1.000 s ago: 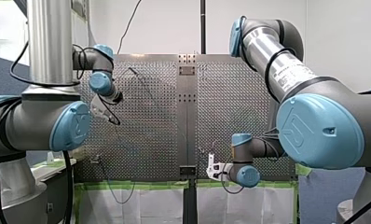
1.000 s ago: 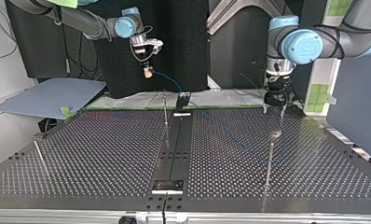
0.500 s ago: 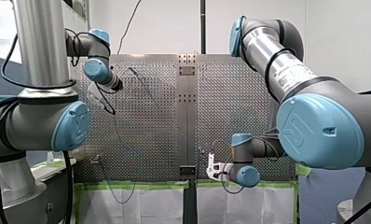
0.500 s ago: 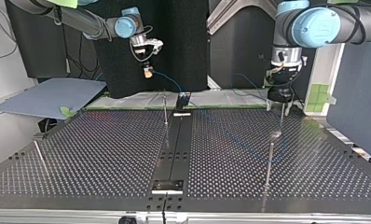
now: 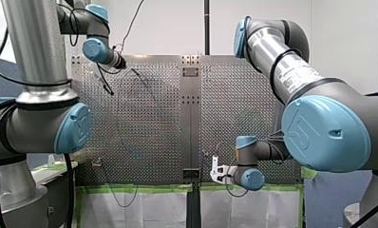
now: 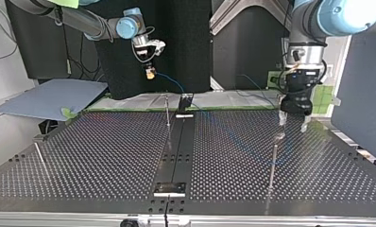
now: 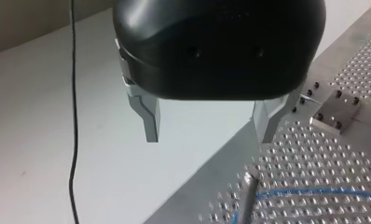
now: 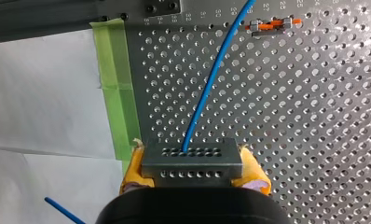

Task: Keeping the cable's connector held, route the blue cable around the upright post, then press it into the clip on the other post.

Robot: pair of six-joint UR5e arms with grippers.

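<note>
A label on the right arm point(image 5: 291, 71) is seen in the front view, but it is too small to be read. The jaws of the left gripper point(image 7: 209, 138) are spread wide with nothing between them; in the top view they are poised just above the top of the right-hand post point(image 6: 272, 165). The jaws of the right gripper point(image 8: 193, 170), fitted with yellow pads point(image 8: 132, 173), are closed on the grey connector point(image 8: 192, 157), which is held above the far edge of the table point(image 6: 106, 156). The blue cable point(image 8: 211, 79) leaves the connector pointing straight ahead of the gripper and is laid across the table to the right-hand post.
</note>
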